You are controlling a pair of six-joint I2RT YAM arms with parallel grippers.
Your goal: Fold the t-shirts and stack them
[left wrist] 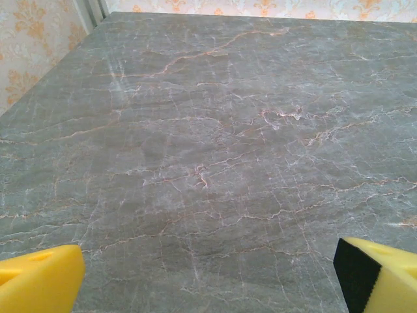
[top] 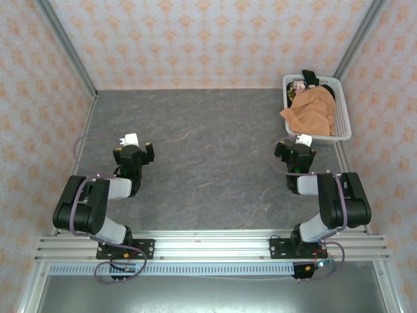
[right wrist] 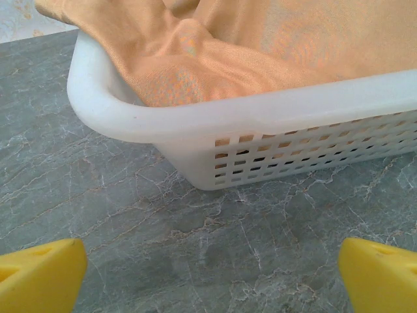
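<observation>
Two t-shirts are counted, both bundled in the one white slatted plastic basket [top: 326,139] that is set at the far right corner of the grey marble-patterned bench [top: 208,143]. The crumpled orange-tan cotton t-shirt [top: 314,107] is heaped on top and is draped over the basket's near-left rim. The black t-shirt [top: 313,78] with a colourful print is partly covered by it at the far end. Neither is folded. Two hands are counted. The left hand [top: 135,149] is held over bare bench, well apart from the basket, its two yellow fingers [left wrist: 39,280] spread wide with nothing between them. The right hand [top: 296,149] is poised just before the basket's near wall, likewise spread wide and holding nothing.
</observation>
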